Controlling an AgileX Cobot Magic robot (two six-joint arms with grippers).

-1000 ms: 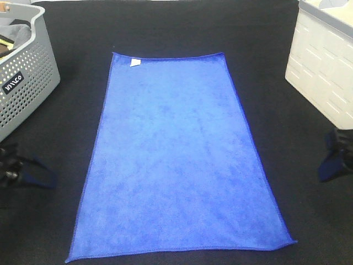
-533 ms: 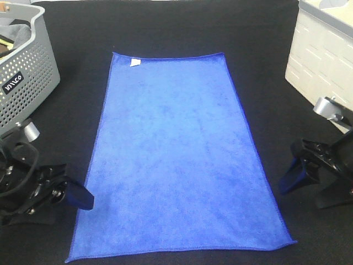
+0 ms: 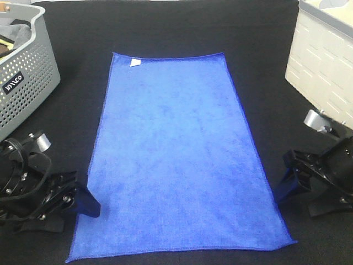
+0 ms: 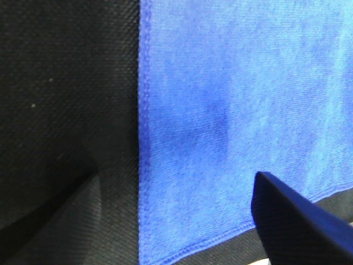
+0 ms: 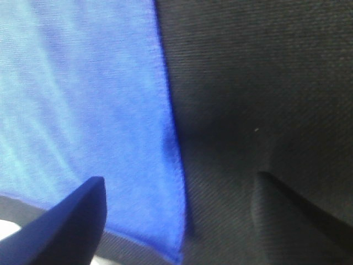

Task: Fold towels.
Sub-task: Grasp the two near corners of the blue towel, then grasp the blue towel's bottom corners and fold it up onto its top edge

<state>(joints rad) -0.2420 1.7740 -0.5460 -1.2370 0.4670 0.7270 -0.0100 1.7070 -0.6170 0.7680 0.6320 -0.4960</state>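
The royal-blue towel point(image 3: 176, 154) lies flat and spread out on the black tabletop, its white tag point(image 3: 134, 62) at the far left corner. My left gripper point(image 3: 84, 202) is open, low over the towel's left edge near the near-left corner. In the left wrist view the towel's stitched edge point(image 4: 144, 138) runs between the open fingers point(image 4: 300, 226). My right gripper point(image 3: 285, 184) is open beside the right edge near the near-right corner. In the right wrist view the towel's edge point(image 5: 174, 149) and corner lie between the spread fingers point(image 5: 71, 221). Neither holds anything.
A grey perforated basket point(image 3: 22, 77) with items inside stands at the back left. A white crate point(image 3: 325, 66) stands at the back right. The black table covering point(image 3: 265, 33) surrounds the towel.
Both arms have come in from the frame's sides toward the towel's near corners and lowered. The towel has not moved.
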